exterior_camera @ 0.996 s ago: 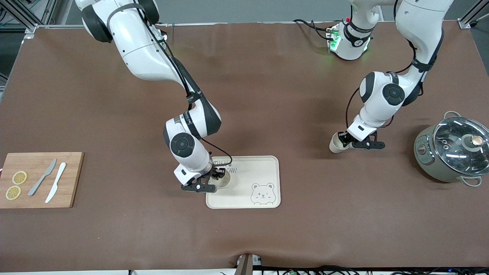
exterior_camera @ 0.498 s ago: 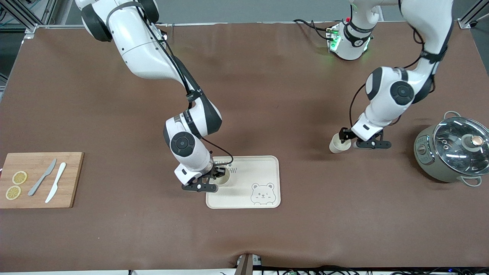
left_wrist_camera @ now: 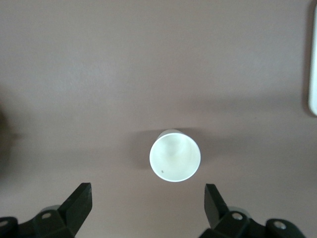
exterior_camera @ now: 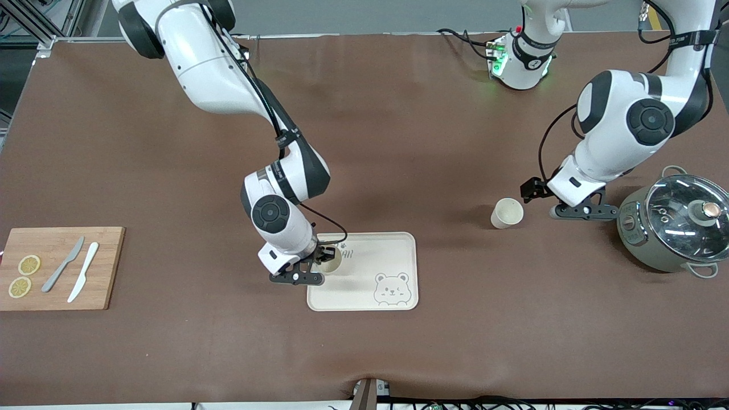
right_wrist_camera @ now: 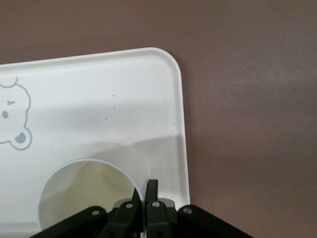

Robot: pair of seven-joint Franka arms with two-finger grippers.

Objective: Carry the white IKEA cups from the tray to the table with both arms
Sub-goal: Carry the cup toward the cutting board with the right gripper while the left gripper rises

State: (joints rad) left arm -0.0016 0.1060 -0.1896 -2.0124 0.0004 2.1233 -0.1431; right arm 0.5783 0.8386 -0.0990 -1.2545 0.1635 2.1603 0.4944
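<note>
One cup on the worktop, one cup pinched on the tray.

Left gripper point(exterior_camera: 541, 199) hangs high above the brown worktop point(exterior_camera: 398, 142), jaws wide and empty, beside the placed cup point(exterior_camera: 507, 213), which stands upright and free between the tray point(exterior_camera: 393, 250) and the pot point(exterior_camera: 675, 222); judged set there to keep clear of both. Right gripper point(exterior_camera: 320, 263) is down at the tray's corner toward the right arm's end, jaws narrow on the rim wall of the second cup point(exterior_camera: 333, 259), one finger inside, one outside: a wall pinch suits a handleless tumbler. The right wrist view shows that pinch, which the front view hides under the wrist. The left wrist view shows clear air between jaws and placed cup point(left_wrist_camera: 175, 156). Cutting board point(exterior_camera: 60, 267) unused.
</note>
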